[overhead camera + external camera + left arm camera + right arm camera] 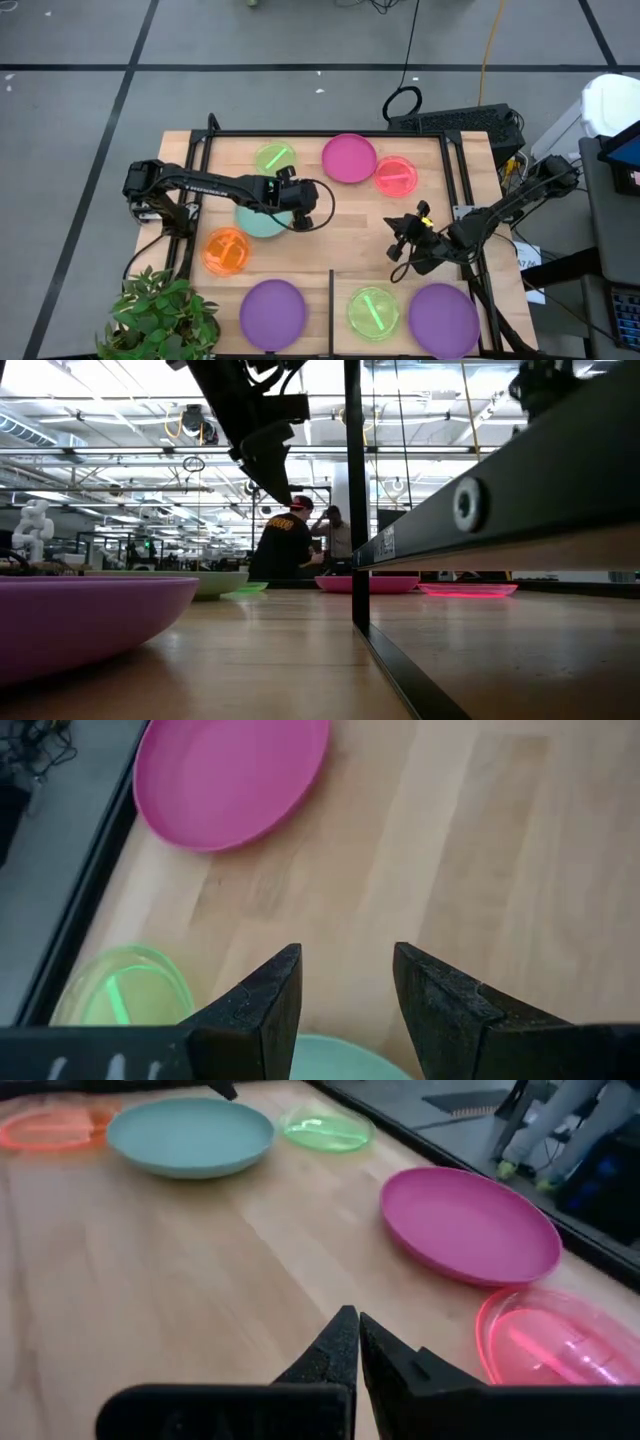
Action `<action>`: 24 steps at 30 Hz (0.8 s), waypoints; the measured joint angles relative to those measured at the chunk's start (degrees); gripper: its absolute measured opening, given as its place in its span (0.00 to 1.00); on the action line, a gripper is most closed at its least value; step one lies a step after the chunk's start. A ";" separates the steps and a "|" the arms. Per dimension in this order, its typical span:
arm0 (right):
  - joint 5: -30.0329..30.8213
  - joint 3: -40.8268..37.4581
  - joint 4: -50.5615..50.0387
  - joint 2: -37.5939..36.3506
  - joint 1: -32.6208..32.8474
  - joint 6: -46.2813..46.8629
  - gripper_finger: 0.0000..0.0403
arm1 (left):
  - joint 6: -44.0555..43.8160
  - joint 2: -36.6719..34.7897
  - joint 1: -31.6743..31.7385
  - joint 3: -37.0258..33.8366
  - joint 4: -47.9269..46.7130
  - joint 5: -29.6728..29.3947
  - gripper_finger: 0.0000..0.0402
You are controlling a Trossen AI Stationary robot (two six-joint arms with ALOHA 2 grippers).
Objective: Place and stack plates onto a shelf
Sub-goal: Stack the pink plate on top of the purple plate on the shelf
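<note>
Wooden counter [330,225], plates spread over it. Left gripper [297,200]: fingers parted, holding nothing, poised above the pale teal plate [256,222], which it largely hides; magenta plate [349,158] lies beyond it. Right gripper [399,242]: closed, empty, just past the divider bar [331,312]. Purple plate [443,318] cut off by the frame's edge.

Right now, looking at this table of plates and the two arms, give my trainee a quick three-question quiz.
1. True or false: the right gripper is shut and holds nothing.
2. Which plate lies under the left gripper? A) magenta plate B) pale teal plate C) orange plate
3. Fill in: the red-pink plate lies right beside the ____ plate.

Key:
1. True.
2. B, the pale teal plate; the open fingers hover at its edge.
3. Magenta.
</note>
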 joint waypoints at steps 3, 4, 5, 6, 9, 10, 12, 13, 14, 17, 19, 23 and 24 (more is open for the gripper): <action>-0.65 -5.61 9.65 0.02 -0.73 -0.12 0.00 | -0.05 0.00 0.43 0.00 -1.09 2.15 0.41; -1.76 -6.61 11.66 0.00 -0.84 -0.49 0.00 | -0.47 0.00 0.47 0.00 -1.37 3.12 0.41; -2.75 -6.97 12.66 -0.17 -0.90 -1.33 0.00 | -1.04 0.00 0.50 0.00 -1.70 3.68 0.41; -3.40 -6.92 13.00 -0.31 -1.03 -1.84 0.00 | -1.52 0.00 0.52 -0.02 -1.88 3.91 0.41; -4.59 -5.48 13.08 -1.12 -2.10 -4.82 0.00 | -1.46 -0.20 -0.03 -0.02 -2.31 4.32 0.41; -4.75 -4.92 13.02 -1.74 -2.68 -6.33 0.00 | -0.97 -0.27 -0.29 -0.02 -2.63 4.76 0.41; -5.92 -3.42 13.10 -3.39 -4.23 -8.65 0.00 | 0.47 -0.37 -0.63 -0.02 -2.35 5.64 0.41; -6.96 -2.78 13.19 -4.42 -5.15 -9.05 0.00 | 0.76 -0.37 -0.78 -0.02 -2.41 5.91 0.41; -9.03 -2.27 13.12 -5.56 -6.13 -9.30 0.00 | 0.78 -0.37 -0.88 -0.02 -2.44 5.94 0.41; -15.24 -0.91 12.96 -9.33 -9.11 -8.53 0.00 | -0.86 -0.37 -0.93 -0.02 -2.27 7.81 0.41; -18.60 0.75 12.96 -11.92 -10.61 -8.75 0.00 | -1.71 -0.35 -1.09 -0.02 -2.43 10.79 0.41; -21.70 4.69 11.10 -16.33 -12.36 -15.21 0.00 | 0.84 -0.55 -1.81 -0.02 -1.41 17.50 0.41; -22.52 5.28 10.28 -17.28 -12.70 -17.08 0.00 | 1.66 -0.57 -2.04 0.07 -1.07 18.51 0.41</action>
